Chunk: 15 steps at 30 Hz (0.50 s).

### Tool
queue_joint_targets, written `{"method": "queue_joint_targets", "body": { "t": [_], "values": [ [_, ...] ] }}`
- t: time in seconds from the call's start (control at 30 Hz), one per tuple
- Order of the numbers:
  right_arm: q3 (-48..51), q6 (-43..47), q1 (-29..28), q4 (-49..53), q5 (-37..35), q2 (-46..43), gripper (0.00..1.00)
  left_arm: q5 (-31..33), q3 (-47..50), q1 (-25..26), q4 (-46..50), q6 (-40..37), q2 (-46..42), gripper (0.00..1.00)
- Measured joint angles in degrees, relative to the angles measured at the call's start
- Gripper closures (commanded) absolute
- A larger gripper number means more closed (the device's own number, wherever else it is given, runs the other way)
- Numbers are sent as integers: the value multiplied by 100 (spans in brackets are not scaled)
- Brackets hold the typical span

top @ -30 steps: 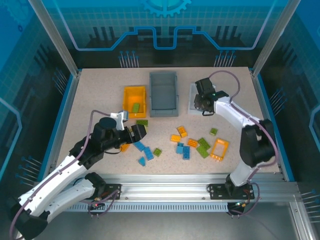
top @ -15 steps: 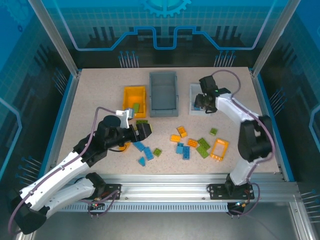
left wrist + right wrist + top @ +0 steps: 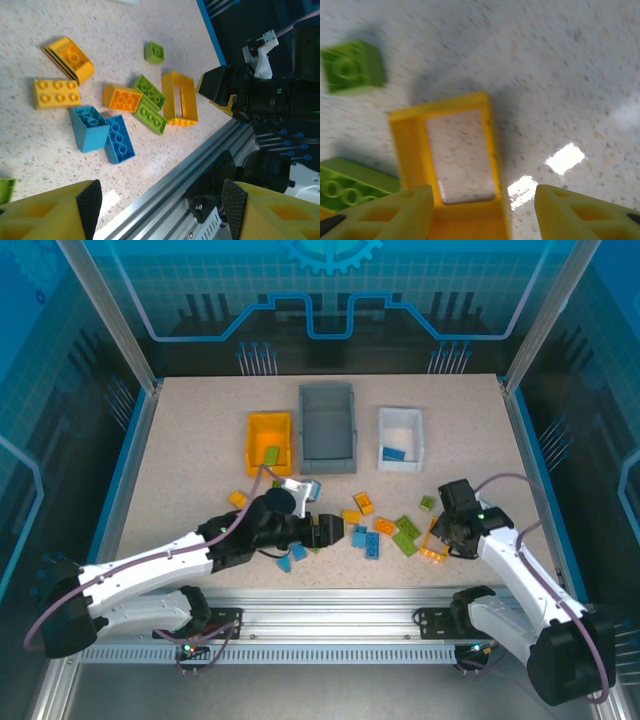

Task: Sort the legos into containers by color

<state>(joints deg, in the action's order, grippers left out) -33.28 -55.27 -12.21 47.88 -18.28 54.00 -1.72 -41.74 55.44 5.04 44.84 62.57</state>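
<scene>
Both grippers over the loose bricks, fingers spread

The left gripper (image 3: pixel 157 200) hangs with fingers wide and nothing between them, above the scattered orange, blue and green bricks (image 3: pixel 89 127) on the table (image 3: pixel 180 440). The right gripper (image 3: pixel 482 212) is open too, its fingers (image 3: pixel 385 215) either side of the near end of the flat orange frame (image 3: pixel 455 165). Behind the pile sit the yellow bin (image 3: pixel 250 440), grey bin (image 3: pixel 328 430) and white bin (image 3: pixel 420 435); a blue brick (image 3: pixel 393 453) lies in the white one, a green brick (image 3: pixel 271 455) in the yellow
</scene>
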Motion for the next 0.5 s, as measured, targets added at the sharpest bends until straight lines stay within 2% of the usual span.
{"method": "queue_joint_targets", "body": {
  "t": [0.1,0.23,0.4,0.5],
  "values": [
    [170,9,195,-111,192,133,54,52,-2,216,-136,13,269,31],
    [179,103,293,-448,339,734,67,107,-2,385,-236,13,417,32],
    [179,243,350,-682,382,1176,98,229,-13,426,-286,11,409,32],
    [175,289,354,-693,310,1025,100,363,-24,426,-201,4,302,32]
  ]
}}
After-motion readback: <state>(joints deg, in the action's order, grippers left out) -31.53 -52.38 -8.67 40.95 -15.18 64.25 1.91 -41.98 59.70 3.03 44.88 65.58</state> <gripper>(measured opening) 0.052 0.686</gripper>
